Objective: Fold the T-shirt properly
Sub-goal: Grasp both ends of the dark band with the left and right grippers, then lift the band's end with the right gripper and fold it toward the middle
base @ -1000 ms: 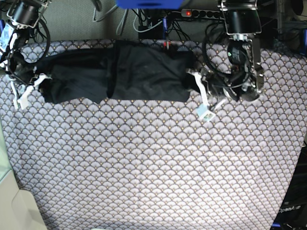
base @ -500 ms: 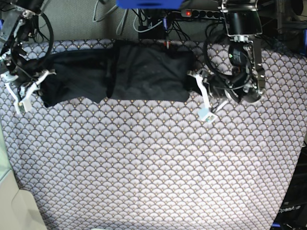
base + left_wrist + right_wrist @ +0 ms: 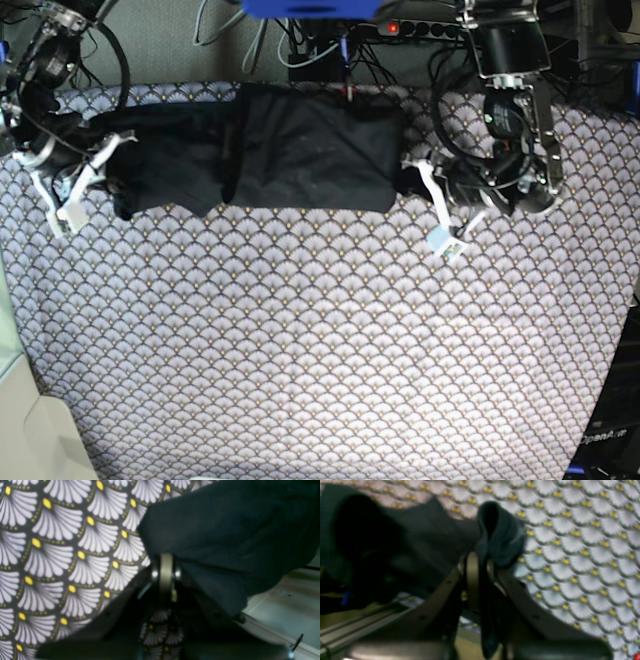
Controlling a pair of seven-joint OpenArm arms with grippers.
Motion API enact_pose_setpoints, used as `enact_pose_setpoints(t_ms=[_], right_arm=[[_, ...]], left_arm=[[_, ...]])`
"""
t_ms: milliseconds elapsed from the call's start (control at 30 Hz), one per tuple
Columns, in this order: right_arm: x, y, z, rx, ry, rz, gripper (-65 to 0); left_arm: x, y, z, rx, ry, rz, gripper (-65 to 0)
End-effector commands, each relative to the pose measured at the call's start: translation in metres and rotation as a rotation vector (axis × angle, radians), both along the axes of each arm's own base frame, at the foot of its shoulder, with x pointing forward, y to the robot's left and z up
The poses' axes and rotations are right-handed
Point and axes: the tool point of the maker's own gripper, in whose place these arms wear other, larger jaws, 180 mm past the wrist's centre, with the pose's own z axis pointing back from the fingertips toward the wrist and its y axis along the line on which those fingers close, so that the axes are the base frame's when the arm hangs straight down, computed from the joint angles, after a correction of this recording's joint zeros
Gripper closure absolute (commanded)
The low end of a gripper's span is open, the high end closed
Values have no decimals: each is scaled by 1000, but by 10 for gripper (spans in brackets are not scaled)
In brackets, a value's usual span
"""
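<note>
A large, plain charcoal-black short-sleeved cloth T-shirt (image 3: 270, 150) is lying in a long folded band across the far end of a table draped in a scallop-patterned grey-and-yellow tablecloth (image 3: 320, 340), as 2 robot arms are working at its opposite ends. The right gripper (image 3: 480, 562), at the end of the shirt farthest from the power strip (image 3: 420, 28), is pinching a bunched fold of the dark cloth between its closed jaws, the fabric hanging down between them. The left gripper (image 3: 166, 565), at the shirt's other end below the power strip, is sitting with its jaws pressed together right at the edge of the dark cloth; whether any fabric is caught between them cannot be told.
</note>
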Motion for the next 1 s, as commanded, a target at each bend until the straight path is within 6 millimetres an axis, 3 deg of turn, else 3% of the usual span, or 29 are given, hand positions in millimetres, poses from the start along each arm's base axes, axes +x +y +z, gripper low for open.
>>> enact_pose_setpoints(t_ms=[0, 367, 467, 967], right_arm=[[9, 7, 12, 24, -56, 12, 0], [17, 42, 35, 189, -158, 58, 0], [17, 65, 44, 280, -190, 104, -5], [7, 146, 46, 456, -166, 265, -14]], left_arm=[[10, 0, 10, -14, -41, 5, 0], [10, 0, 10, -14, -41, 4, 0], [11, 0, 11, -14, -43, 4, 0], [20, 1, 15, -6, -61, 5, 0]])
